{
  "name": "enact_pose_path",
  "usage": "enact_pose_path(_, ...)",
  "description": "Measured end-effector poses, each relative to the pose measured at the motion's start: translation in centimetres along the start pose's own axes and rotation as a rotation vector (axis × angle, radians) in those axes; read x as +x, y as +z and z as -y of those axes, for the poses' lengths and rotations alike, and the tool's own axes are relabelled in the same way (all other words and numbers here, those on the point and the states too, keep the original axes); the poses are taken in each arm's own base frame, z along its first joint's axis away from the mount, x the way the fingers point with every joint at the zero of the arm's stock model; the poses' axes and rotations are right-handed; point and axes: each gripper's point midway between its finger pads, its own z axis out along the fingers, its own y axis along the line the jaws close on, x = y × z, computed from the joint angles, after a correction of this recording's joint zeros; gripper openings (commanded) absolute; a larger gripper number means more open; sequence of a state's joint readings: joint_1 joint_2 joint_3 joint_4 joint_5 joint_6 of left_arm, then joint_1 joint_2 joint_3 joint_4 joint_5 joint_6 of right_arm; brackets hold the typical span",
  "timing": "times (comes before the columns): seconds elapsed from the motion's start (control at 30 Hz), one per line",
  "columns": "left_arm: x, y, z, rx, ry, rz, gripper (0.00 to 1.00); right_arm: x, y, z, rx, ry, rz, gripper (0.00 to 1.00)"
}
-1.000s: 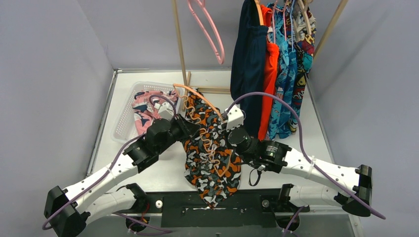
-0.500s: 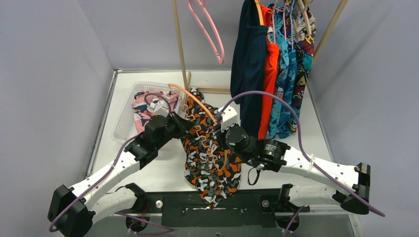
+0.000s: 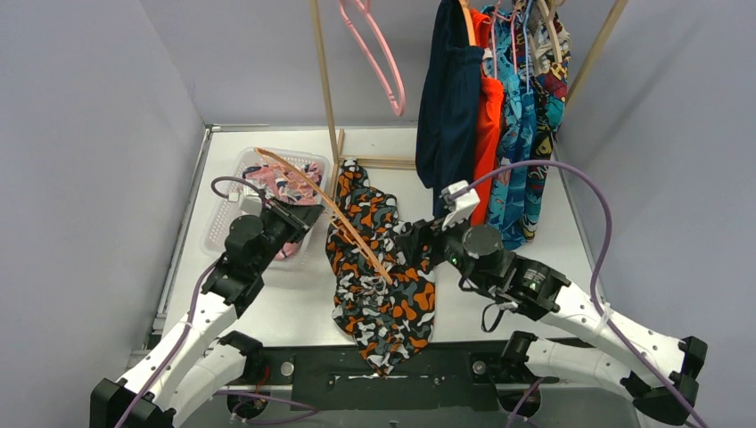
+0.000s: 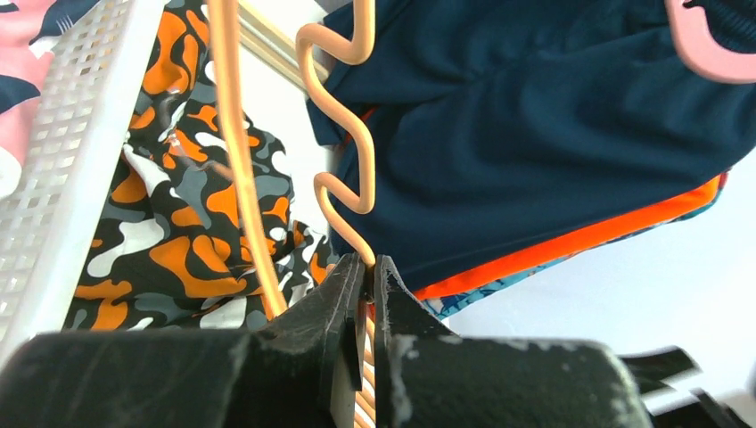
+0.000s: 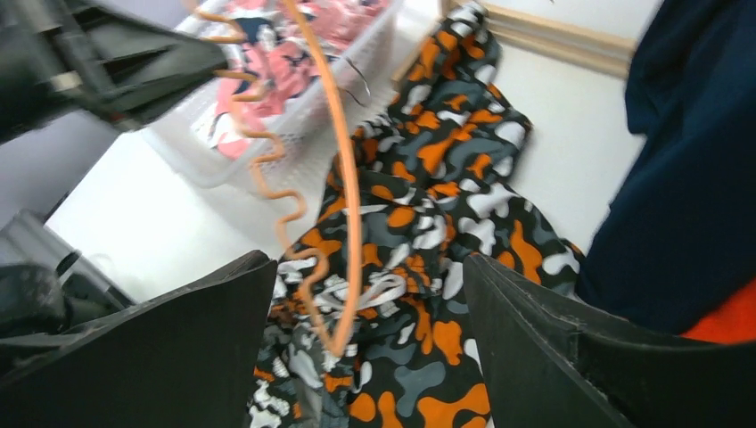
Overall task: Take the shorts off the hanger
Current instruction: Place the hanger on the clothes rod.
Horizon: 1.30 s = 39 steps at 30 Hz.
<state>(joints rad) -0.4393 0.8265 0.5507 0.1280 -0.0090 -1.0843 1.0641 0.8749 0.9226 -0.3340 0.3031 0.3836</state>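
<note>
Left gripper (image 4: 367, 267): the jaws are pressed together on the wire of the thin orange hanger with a wavy bar (image 3: 321, 201), and grip it near the middle of the wavy part.
Right gripper (image 5: 367, 267): the jaws stand wide apart and hold nothing. It hovers well above the right edge of the black shorts.
Hanger position: it slants from above the basket down to the right, and its low end hangs in the air above the middle of the black shorts.
Black shorts with orange-white camouflage print (image 3: 383, 299): they lie crumpled on the white table (image 3: 285, 308) between the two arms. A white drawstring shows near the middle.
White plastic mesh basket (image 3: 217, 227): it stands at the left of the table, near the black shorts. The pink shorts with navy-white print (image 3: 283, 183) lie inside it.
Wooden rack (image 3: 323, 80): it stands at the far side. On it hang the plain navy shorts (image 3: 448, 116), the plain orange-red shorts (image 3: 487, 143), the teal-blue patterned shorts (image 3: 515, 169) and the multicolour comic-print shorts (image 3: 550, 85), close together.
Bare pink hanger (image 3: 382, 62): it hangs on the rack, left of the navy shorts.
</note>
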Motion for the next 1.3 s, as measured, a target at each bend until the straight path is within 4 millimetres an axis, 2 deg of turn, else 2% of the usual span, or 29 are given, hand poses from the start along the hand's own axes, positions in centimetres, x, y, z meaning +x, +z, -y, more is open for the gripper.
enact_pose_path(0.1,-0.7,-0.2,0.3,0.029,-0.024,0.013,0.00,1.5,1.4,3.4,0.044,0.122,-0.043,0.79)
enact_pose_path(0.2,-1.0,-0.4,0.9,0.061,-0.039,0.019,0.00,4.0,2.9,5.3,0.038,0.253,-0.095,0.79)
enact_pose_path(0.27,-1.1,-0.5,1.6,0.090,-0.041,0.013,0.00,6.2,3.6,4.7,-0.018,0.330,-0.153,0.79)
enact_pose_path(0.33,-1.1,-0.6,2.3,0.125,-0.038,0.007,0.00,8.1,4.3,3.2,-0.092,0.392,-0.212,0.80)
enact_pose_path(0.4,-1.0,-0.8,3.2,0.162,-0.033,-0.004,0.00,9.2,4.6,1.9,-0.152,0.452,-0.250,0.81)
enact_pose_path(0.47,-1.1,-0.9,4.1,0.197,-0.026,-0.014,0.00,9.5,4.8,0.8,-0.203,0.508,-0.264,0.81)
enact_pose_path(0.63,-2.0,-1.2,8.1,0.316,0.009,-0.031,0.00,8.0,4.9,-1.9,-0.339,0.624,-0.262,0.85)
enact_pose_path(0.77,-2.8,-2.1,11.4,0.428,0.044,-0.027,0.00,6.2,4.6,-3.2,-0.418,0.702,-0.221,0.85)
enact_pose_path(0.87,-3.3,-2.8,13.2,0.490,0.065,-0.024,0.00,5.2,4.4,-3.9,-0.464,0.755,-0.201,0.83)
enact_pose_path(1.0,-3.9,-3.6,15.1,0.554,0.084,-0.013,0.00,3.5,3.9,-4.9,-0.541,0.804,-0.164,0.70)
enact_pose_path(1.1,-4.2,-4.2,16.4,0.596,0.097,-0.010,0.00,2.2,3.4,-5.5,-0.600,0.836,-0.126,0.56)
enact_pose_path(1.3,-4.7,-4.7,17.2,0.631,0.106,0.009,0.00,0.6,2.4,-5.9,-0.648,0.844,-0.083,0.37)
